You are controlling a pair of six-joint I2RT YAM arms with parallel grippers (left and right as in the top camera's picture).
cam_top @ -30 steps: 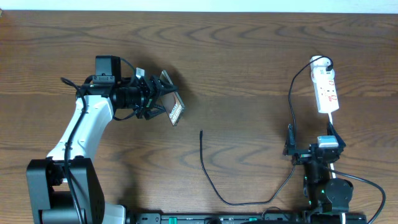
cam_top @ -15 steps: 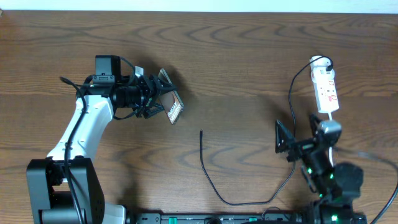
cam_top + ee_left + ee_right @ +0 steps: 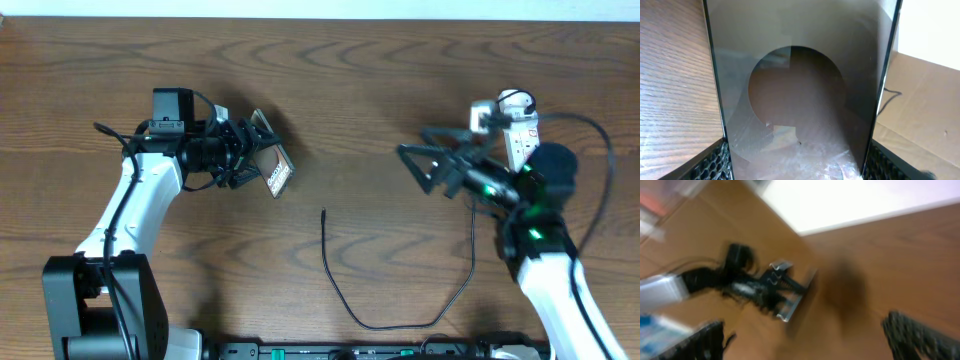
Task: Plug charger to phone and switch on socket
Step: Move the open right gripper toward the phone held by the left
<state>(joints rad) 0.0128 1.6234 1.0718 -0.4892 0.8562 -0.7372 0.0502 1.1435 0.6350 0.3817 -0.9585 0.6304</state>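
Note:
My left gripper (image 3: 262, 158) is shut on the phone (image 3: 278, 174) and holds it tilted above the table at the left. In the left wrist view the phone's glossy dark back (image 3: 800, 95) with its round mark fills the space between the fingers (image 3: 797, 167). The charger cable (image 3: 340, 295) lies on the table, with its connector tip (image 3: 323, 212) free below and right of the phone. My right gripper (image 3: 415, 166) is open and empty, in the air left of the white socket (image 3: 520, 128), whose lower end my right arm covers. The right wrist view is blurred; its open fingers (image 3: 810, 340) face the phone (image 3: 790, 300) far off.
The charger cable runs in a loop near the front edge and up the right side (image 3: 472, 240) toward the socket. The wood table (image 3: 380, 80) ends at a white strip along the back edge.
My right arm has lifted from the front right and swung up and left, its open gripper now pointing toward the table's middle. My left gripper still holds the phone, almost unmoved.

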